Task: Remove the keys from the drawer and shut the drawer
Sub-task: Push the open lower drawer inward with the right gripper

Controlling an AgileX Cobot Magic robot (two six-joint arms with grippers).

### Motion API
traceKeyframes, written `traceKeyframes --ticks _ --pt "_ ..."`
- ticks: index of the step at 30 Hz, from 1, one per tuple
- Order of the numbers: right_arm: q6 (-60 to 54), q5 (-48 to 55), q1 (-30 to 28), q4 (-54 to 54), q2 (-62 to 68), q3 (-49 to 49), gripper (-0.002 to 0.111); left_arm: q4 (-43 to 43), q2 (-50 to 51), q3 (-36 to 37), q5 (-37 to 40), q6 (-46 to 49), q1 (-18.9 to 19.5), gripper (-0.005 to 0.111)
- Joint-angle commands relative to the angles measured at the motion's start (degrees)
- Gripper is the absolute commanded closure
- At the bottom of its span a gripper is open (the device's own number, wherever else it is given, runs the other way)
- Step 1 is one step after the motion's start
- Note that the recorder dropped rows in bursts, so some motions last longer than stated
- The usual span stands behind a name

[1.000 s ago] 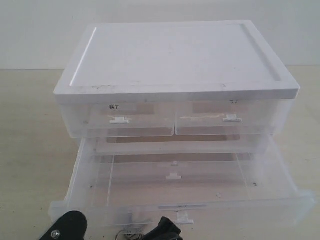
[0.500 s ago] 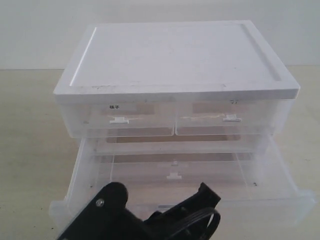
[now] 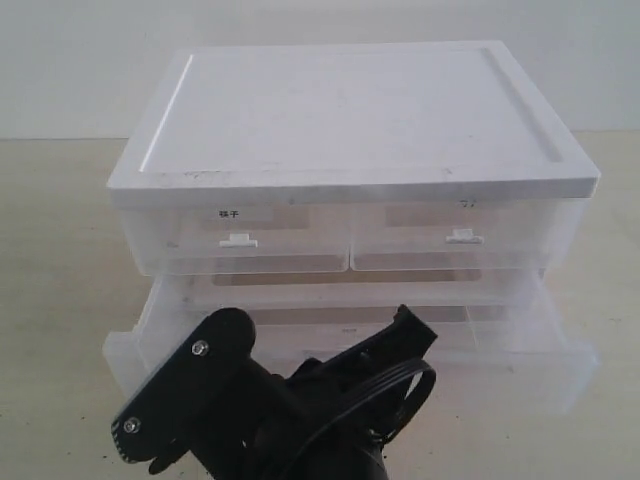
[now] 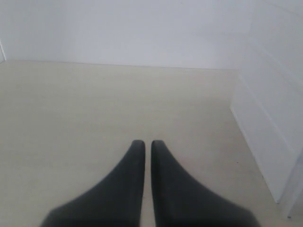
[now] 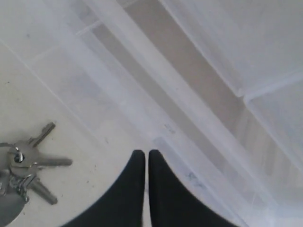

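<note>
The drawer (image 3: pixel 500 345), a wide translucent one, sticks partway out of the white-topped cabinet (image 3: pixel 350 110). Its centre handle is hidden behind my right arm (image 3: pixel 250 400). In the right wrist view my right gripper (image 5: pixel 143 153) is shut with nothing in it, its tips at the drawer's front wall (image 5: pixel 118 94). The keys (image 5: pixel 26 163), silver on a ring, lie on the table outside the drawer, beside that gripper. Their fob is cut off at the picture's edge. My left gripper (image 4: pixel 143 143) is shut and holds nothing, over bare table beside the cabinet's side (image 4: pixel 270 118).
Two half-width labelled drawers (image 3: pixel 250 235) (image 3: pixel 450 232) sit shut above the wide one. The beige table (image 3: pixel 50 300) extends on both sides of the cabinet. A pale wall (image 4: pixel 142 28) stands behind.
The drawer has slid back into the cabinet, from fully pulled out to partway in. My right arm has risen into the exterior view and moved toward the cabinet with it.
</note>
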Motion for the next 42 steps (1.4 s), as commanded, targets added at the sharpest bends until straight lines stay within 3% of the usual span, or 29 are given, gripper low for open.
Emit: traceKeyframes --ticks 1,10,17,23,30,37,42 --pt "3.63 2.16 -0.48 -6.85 -0.52 0.19 0.108 -0.41 -0.13 0.19 0.07 0.25 0.10 0.102" --pt "3.25 2.31 -2.14 -5.65 -0.62 0.19 0.108 -0.41 -0.13 0.19 0.07 0.25 0.10 0.102" --pt "5.32 8.26 8.30 -12.32 -0.62 0.19 0.108 -0.41 -0.13 0.19 0.07 0.25 0.10 0.102" --pt "7.77 8.26 13.54 -5.62 -0.62 0.19 0.108 -0.41 -0.13 0.19 0.07 0.25 0.10 0.102" --pt "2.51 0.01 5.62 4.28 -0.73 0.19 0.108 -0.41 -0.13 0.19 0.07 0.25 0.10 0.102" --pt "-0.96 -20.31 -8.20 6.57 -5.86 0.19 0.108 -0.41 -0.13 0.19 0.07 0.25 0.10 0.102" --pt "-7.42 -26.70 -14.18 11.78 -7.33 0.19 0.108 -0.41 -0.13 0.19 0.07 0.25 0.10 0.102"
